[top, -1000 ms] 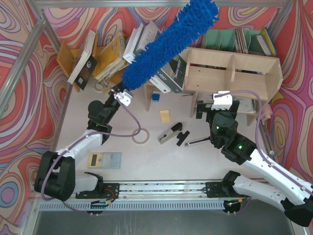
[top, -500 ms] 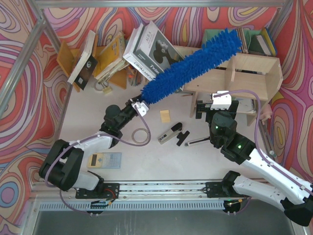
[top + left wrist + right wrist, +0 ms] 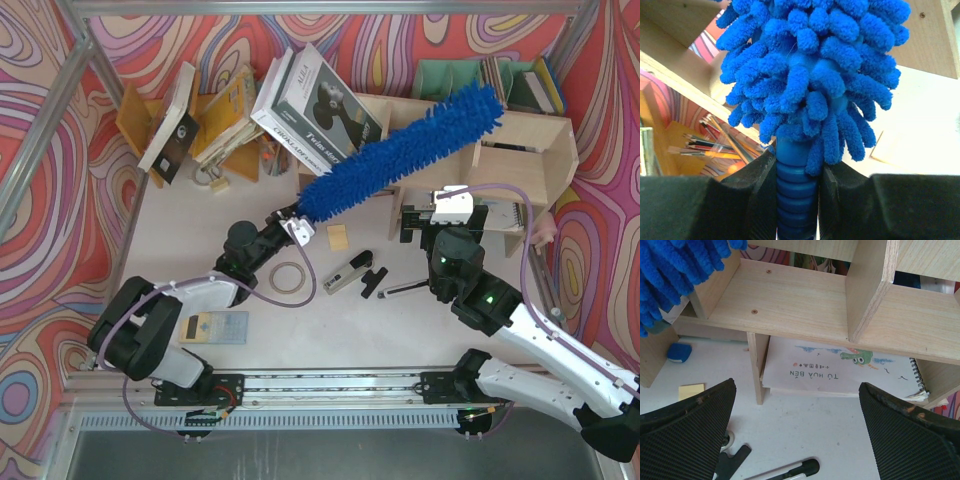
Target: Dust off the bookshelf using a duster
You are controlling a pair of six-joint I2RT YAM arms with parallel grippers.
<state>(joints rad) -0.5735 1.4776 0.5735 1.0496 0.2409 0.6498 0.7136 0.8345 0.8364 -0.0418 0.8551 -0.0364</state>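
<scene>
The bright-blue fluffy duster [image 3: 400,152] lies slanted across the pale plywood bookshelf [image 3: 520,150], its tip over the shelf's top middle. My left gripper [image 3: 296,226] is shut on the duster's ribbed blue handle [image 3: 796,190], just left of the shelf's front. The duster head [image 3: 812,70] fills the left wrist view. My right gripper [image 3: 438,214] is open and empty, high above the table in front of the shelf. In the right wrist view the shelf boards [image 3: 805,305] and the duster's fringe [image 3: 670,275] show above the wide-apart fingers [image 3: 685,425].
A white spiral notebook [image 3: 845,372] lies under the shelf. A yellow sticky pad [image 3: 338,237], a stapler [image 3: 347,272], a black clip with a silver rod [image 3: 385,285], a tape ring [image 3: 291,277] and a calculator [image 3: 213,326] lie on the table. An orange rack of tilted books [image 3: 210,115] stands back left.
My left arm swung the duster down and to the right, from upright near the back wall to lying across the bookshelf top. The right arm has not moved.
</scene>
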